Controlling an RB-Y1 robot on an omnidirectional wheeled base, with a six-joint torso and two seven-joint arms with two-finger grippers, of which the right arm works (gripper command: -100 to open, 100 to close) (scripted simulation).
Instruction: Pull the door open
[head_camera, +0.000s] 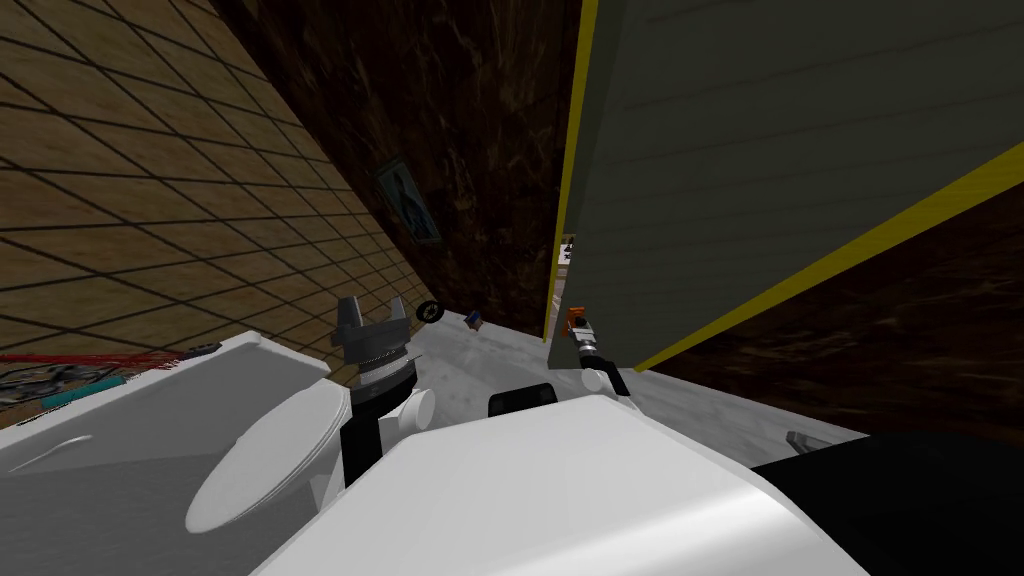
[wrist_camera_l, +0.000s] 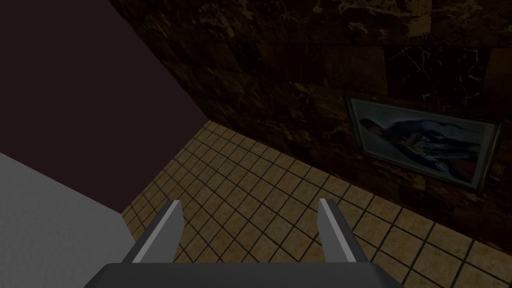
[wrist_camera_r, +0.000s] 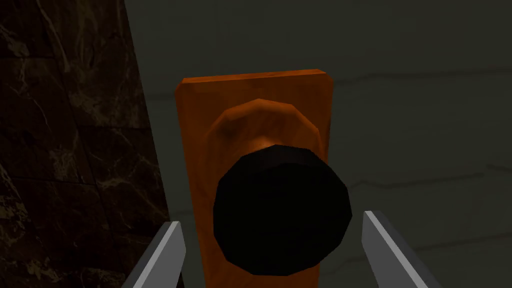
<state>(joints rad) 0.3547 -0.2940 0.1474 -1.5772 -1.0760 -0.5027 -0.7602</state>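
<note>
The right gripper (wrist_camera_r: 271, 219) stands open astride a faceted black knob (wrist_camera_r: 287, 185) on an orange, seemingly wooden plate (wrist_camera_r: 200, 125).

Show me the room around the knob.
Open right tool frames the black knob, thin gaps at both fingers. Bare door panel borders the orange plate on one side; tight on the other, by the dark marbled wall.

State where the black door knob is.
In the right wrist view, the black knob sits on an orange plate on the grey door, straight ahead of the open right gripper.
</note>
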